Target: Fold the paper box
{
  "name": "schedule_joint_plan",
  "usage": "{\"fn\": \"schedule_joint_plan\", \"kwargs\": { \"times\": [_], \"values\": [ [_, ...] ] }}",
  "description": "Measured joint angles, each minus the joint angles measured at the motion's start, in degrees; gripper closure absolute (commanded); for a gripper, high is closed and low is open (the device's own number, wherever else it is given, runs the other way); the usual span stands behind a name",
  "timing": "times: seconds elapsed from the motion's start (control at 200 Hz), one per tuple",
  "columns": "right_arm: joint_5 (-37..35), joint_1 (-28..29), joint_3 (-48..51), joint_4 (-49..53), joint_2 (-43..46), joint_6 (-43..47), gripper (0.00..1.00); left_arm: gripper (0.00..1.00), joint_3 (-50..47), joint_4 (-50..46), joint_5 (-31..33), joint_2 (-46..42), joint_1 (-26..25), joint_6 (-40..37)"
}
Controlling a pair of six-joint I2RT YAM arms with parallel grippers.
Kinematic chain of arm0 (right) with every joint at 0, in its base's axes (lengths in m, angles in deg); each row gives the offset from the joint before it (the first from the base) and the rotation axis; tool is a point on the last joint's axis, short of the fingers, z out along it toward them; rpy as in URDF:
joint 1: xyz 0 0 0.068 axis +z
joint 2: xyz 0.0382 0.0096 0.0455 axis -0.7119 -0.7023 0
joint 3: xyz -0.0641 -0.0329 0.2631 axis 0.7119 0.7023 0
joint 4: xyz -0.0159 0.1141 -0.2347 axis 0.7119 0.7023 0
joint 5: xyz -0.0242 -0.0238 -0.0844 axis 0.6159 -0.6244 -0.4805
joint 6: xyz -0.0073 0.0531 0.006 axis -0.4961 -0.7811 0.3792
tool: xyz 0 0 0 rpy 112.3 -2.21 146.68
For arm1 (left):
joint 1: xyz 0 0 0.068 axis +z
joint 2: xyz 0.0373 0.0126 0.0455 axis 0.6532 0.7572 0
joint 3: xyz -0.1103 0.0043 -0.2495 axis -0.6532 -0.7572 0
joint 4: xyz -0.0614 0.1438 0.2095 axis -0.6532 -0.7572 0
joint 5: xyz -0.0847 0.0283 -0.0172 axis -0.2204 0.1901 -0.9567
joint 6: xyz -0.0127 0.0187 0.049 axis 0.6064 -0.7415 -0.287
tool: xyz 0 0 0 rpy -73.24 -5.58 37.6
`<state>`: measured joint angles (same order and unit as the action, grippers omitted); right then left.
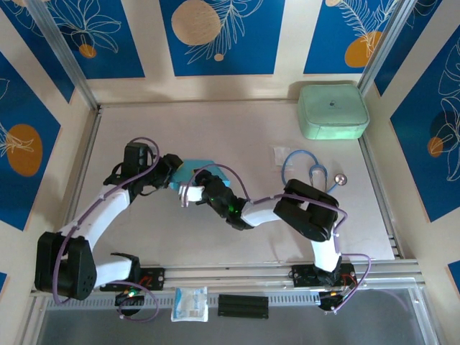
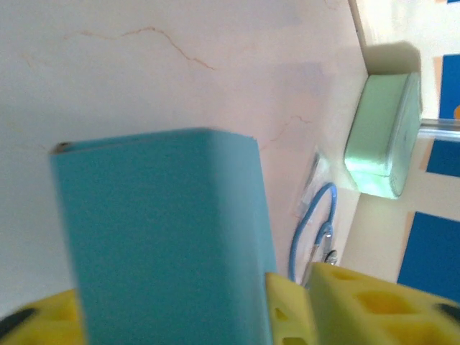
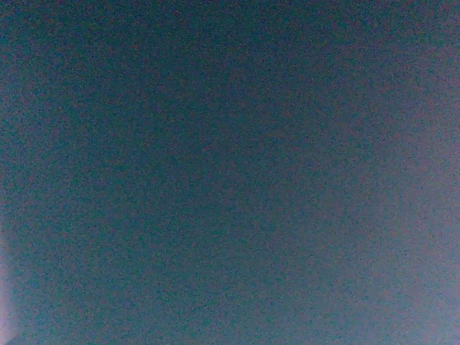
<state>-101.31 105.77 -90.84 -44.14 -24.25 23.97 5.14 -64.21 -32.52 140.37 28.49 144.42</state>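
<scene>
The paper box (image 1: 203, 169), light blue card, sits just left of the table's middle with both grippers against it. My left gripper (image 1: 171, 174) reaches it from the left. In the left wrist view the box (image 2: 165, 237) stands upright and spans the gap between my yellow fingers (image 2: 287, 309); its right edge touches one finger, and I cannot make out whether they squeeze it. My right gripper (image 1: 190, 192) comes in from the right at the box's near side. The right wrist view is a dark blue blur and the jaws are hidden.
A mint-green case (image 1: 333, 111) stands at the back right corner. A blue stethoscope (image 1: 310, 169) lies in front of it, beside a small clear packet (image 1: 282, 154). A white packet (image 1: 190, 303) and a black part (image 1: 243, 305) lie on the near rail.
</scene>
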Motion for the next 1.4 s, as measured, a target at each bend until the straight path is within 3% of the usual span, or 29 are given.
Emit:
{"fn": "schedule_joint_plan", "kwargs": {
  "times": [0.11,0.21,0.32,0.42,0.57,0.715,0.94,1.121,1.401],
  "values": [
    [0.94,-0.66,2.95,6.08,5.35,-2.93,0.69,0.13,0.68,-1.79,1.70,-3.43,0.00,-1.36],
    [4.15,-2.29,4.31,17.03,12.24,-5.88,0.70,0.09,3.63,-6.03,5.86,-8.41,0.02,-5.79],
    [13.62,-6.40,1.49,39.26,21.84,-8.94,0.72,0.07,8.22,-9.94,11.06,-14.29,0.00,-14.69],
    [23.56,-11.34,-8.41,62.69,26.51,-9.62,0.71,0.09,11.61,-13.33,14.80,-18.95,0.00,-25.24],
    [28.46,-12.26,-27.80,93.31,23.15,-8.96,0.72,0.10,12.85,-19.80,17.16,-22.53,0.00,-38.18],
    [29.88,-11.28,-40.98,111.75,11.37,-10.93,0.69,0.07,11.10,-23.54,16.46,-23.26,0.00,-43.15],
    [27.50,-10.38,-44.06,117.07,-3.45,-13.53,0.71,0.07,5.25,-25.24,14.60,-24.79,0.00,-43.47],
    [27.41,-9.03,-44.46,116.26,-4.57,-15.65,0.42,0.03,0.96,-23.65,11.43,-25.90,0.00,-40.89],
    [27.08,-8.74,-42.84,115.32,-1.84,-16.94,0.22,0.01,0.63,-23.52,7.21,-23.63,0.00,-42.80]
  ]
}}
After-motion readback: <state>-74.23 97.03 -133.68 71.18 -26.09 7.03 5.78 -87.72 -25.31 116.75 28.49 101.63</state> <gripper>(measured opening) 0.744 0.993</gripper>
